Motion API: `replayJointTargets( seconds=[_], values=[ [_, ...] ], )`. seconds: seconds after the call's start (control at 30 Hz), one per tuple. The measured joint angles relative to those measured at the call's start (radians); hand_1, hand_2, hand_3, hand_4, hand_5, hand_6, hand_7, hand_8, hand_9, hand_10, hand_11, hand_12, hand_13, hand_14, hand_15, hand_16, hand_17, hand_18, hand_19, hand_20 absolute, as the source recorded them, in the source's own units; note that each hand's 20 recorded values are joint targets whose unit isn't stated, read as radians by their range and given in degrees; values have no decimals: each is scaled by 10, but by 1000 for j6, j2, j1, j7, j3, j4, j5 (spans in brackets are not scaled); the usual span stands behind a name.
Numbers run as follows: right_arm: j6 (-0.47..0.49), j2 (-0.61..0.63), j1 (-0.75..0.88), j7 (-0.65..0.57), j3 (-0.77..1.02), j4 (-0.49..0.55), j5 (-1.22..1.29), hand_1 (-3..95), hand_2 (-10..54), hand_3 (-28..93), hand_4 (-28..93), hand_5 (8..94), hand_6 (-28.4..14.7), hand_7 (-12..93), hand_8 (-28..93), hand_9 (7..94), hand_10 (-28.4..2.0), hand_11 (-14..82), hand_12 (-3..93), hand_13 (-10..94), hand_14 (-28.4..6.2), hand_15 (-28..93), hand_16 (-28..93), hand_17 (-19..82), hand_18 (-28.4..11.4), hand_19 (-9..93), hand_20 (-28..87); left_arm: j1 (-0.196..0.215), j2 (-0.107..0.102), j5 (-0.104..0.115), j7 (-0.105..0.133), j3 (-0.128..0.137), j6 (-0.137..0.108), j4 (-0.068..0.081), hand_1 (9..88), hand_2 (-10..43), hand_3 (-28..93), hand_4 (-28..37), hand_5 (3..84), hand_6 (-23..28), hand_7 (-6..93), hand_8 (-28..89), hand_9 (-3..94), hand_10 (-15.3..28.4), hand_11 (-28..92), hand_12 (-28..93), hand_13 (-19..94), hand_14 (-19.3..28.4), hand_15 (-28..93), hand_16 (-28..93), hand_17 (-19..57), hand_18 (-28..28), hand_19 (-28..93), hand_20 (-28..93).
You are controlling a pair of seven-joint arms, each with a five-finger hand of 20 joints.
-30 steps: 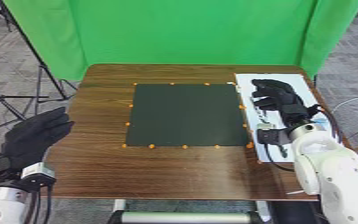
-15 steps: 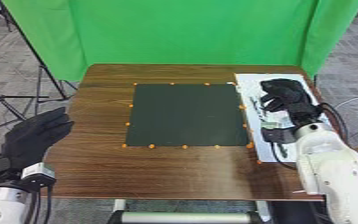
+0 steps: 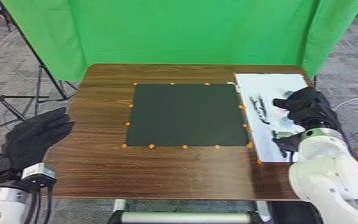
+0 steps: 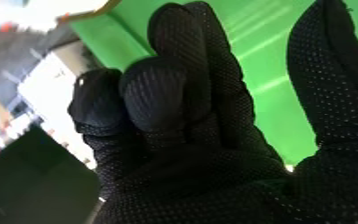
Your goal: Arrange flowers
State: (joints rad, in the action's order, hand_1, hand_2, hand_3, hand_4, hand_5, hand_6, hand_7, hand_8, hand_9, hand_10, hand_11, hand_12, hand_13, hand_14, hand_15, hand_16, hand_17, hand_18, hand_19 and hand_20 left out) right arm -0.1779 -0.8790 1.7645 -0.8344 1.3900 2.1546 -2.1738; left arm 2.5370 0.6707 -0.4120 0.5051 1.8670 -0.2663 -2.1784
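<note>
Pale bar [image 3: 184,218]: set nearer than the dark mat, below the near edge of the table [image 3: 158,175]

Left hand [image 3: 33,137]: black-gloved; held to the left of the mat, well apart from it, with fingers extended and nothing gripped

Dark mat [image 3: 184,115]: four-sided, laid flat on the brown wooden table; the landmark of this list. Small orange markers [image 3: 151,146] are spaced around its edges

Right hand [image 3: 307,106]: black-gloved; held to the right of the mat, over the outer side of the white sheet [image 3: 271,82]. In the right wrist view the hand [image 4: 202,170] is seen partly closed, some fingers curled in, the thumb set apart, nothing gripped

White sheet: placed just beside the mat, on its right. Slender dark pieces [image 3: 261,110] are laid on it, between the mat and the right hand; whether these are the flowers cannot be told. A small pale piece [image 3: 287,93] is placed farther right of the mat, near the hand

Black stand [image 3: 44,65]: stood left of the mat, well apart, on the grey floor

Green curtain [image 3: 184,35]: hung beyond the mat, past the table's far edge
</note>
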Motion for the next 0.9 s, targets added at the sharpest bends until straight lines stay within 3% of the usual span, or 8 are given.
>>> replayJointTargets(
  seconds=[0.37,0.9],
  values=[
    [319,-2,52,-103,43,27,-62,316,-53,734,-214,717,-94,382,-88,733,-175,627,299,765,-124,773,266,622,-166,932,438,9,3,-1,-2,7,0,-5,271,44,808,-175,478,133,172,-95,391,217,319,98,248,281,594,-127,-94,237,578,109],
    [438,4,84,-133,12,-20,-149,322,-49,731,-212,721,-92,406,-83,741,-173,632,301,773,-121,775,273,632,-167,932,455,6,6,-3,-11,7,1,-5,271,43,809,-175,480,135,175,-96,391,218,319,98,247,282,595,-128,-94,238,581,107]
  ],
)
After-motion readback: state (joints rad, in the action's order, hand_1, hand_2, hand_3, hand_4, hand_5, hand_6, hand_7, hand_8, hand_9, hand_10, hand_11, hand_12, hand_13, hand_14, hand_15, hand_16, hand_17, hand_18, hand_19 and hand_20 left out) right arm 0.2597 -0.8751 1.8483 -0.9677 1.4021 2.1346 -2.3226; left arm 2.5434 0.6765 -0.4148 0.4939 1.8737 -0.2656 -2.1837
